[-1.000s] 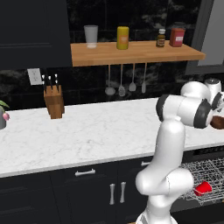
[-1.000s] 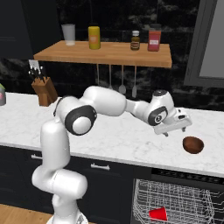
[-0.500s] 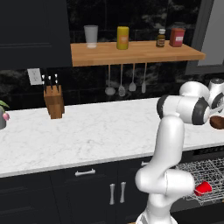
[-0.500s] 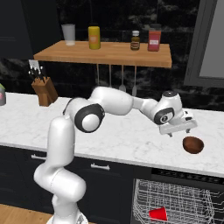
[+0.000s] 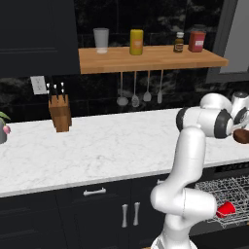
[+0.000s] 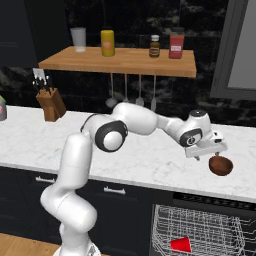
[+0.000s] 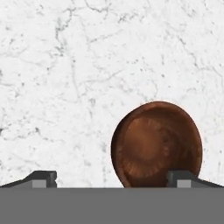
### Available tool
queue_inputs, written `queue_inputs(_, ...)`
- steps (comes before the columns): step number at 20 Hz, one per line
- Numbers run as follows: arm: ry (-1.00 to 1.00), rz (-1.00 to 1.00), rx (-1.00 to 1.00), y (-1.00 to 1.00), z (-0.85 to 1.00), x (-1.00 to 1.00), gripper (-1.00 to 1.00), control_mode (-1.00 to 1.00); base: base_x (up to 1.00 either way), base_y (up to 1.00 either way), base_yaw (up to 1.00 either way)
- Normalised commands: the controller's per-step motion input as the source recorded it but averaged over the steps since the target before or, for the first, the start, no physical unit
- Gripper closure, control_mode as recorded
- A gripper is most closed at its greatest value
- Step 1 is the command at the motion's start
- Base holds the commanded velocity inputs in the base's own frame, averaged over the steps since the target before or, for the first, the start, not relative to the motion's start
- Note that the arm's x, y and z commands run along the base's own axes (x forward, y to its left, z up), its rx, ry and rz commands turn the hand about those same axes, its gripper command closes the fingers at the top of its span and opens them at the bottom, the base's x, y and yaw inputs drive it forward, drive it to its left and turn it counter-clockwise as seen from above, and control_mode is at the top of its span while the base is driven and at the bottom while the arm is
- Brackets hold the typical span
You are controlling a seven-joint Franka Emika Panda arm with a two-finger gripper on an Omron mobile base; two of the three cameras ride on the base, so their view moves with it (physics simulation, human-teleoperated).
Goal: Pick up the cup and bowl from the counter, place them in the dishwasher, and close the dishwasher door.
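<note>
**Hovering off-centre over the bowl: a clipped rim is the main risk**

Looking down from the hand, the claw [image 7: 111, 177] stands spread wide with nothing in it. One finger tip [image 7: 43, 178] sits at about 7 o'clock over bare stone; the other overlaps the rim of the bowl [image 7: 156, 143] at about 5 o'clock. The bowl is not centred between the tips but lies toward the 4 o'clock side. My reading is that a straight descent from here would land one tip on the rim instead of beside it, tipping the bowl or skating it across the smooth counter [image 7: 78, 65].

From the right base view, the claw [image 6: 206, 155] hangs just above and slightly to 10 o'clock of the bowl [image 6: 220, 165], which rests near the front edge of the counter [image 6: 150, 165]. A nudge toward that edge could send the bowl off and down onto the open dishwasher [image 6: 200, 230] below, where the cup [image 6: 180, 244] already lies in the wire rack. A round, shallow bowl also gives the tips little flat wall to press on, so a pinch across the full width may squeeze it out upward; gripping one wall looks safer.

Farther back, the wall shelf [image 6: 120, 60] and its jars stand well clear of this reach.
</note>
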Motion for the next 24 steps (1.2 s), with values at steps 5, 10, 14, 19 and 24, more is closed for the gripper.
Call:
queue_inputs(5, 0.02, 0.0, 0.0, -0.27, -0.33, 0.15, -1.0, -1.0, 0.0, 0.0, 0.0)
queue_inputs(10, 0.08, 0.0, 0.0, -0.37, -0.32, 0.18, -1.0, -1.0, 0.0, 0.0, 0.0)
queue_inputs(14, 0.05, 0.0, 0.0, -0.12, -0.26, 0.05, -1.0, -1.0, 0.0, 0.0, 0.0)
queue_inputs(19, 0.04, 0.0, 0.0, 0.06, -0.34, 0.0, -1.0, -1.0, 0.0, 0.0, 0.0)
queue_inputs(24, 0.01, 0.0, 0.01, 0.03, -0.24, 0.0, 1.0, -1.0, 0.0, 0.0, 0.0)
